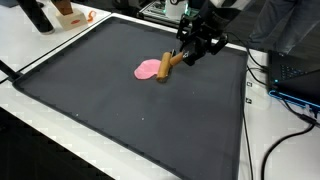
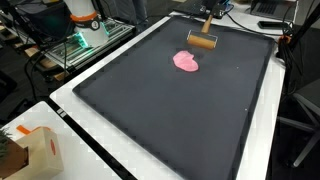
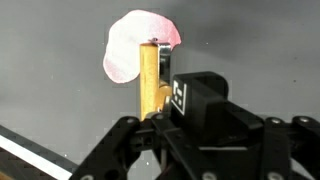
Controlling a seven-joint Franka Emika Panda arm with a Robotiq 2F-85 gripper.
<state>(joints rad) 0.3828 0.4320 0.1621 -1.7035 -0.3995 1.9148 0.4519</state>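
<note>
A flat pink dough patch (image 1: pixel 147 69) (image 2: pixel 186 61) lies on the black mat (image 1: pixel 120 100) (image 2: pixel 170 110) toward its far side. My gripper (image 1: pixel 192 52) (image 2: pixel 208 30) is shut on a short wooden roller (image 1: pixel 172 64) (image 2: pixel 203 43), whose free end is near the pink patch. In the wrist view the roller (image 3: pixel 150 72) runs from the gripper (image 3: pixel 160 100) up to the patch (image 3: pixel 130 45), and one finger (image 3: pixel 195 95) bearing a black-and-white marker presses against its side. The lower end of the roller is hidden by the gripper body.
The mat lies on a white table (image 1: pixel 60 45) with a white border (image 2: pixel 110 150). Cables and a blue-lit device (image 1: pixel 295 85) sit beside it. A cardboard box (image 2: pixel 35 150) stands at one corner. An orange-and-white object (image 2: pixel 85 15) and dark items (image 1: pixel 38 15) stand beyond the mat.
</note>
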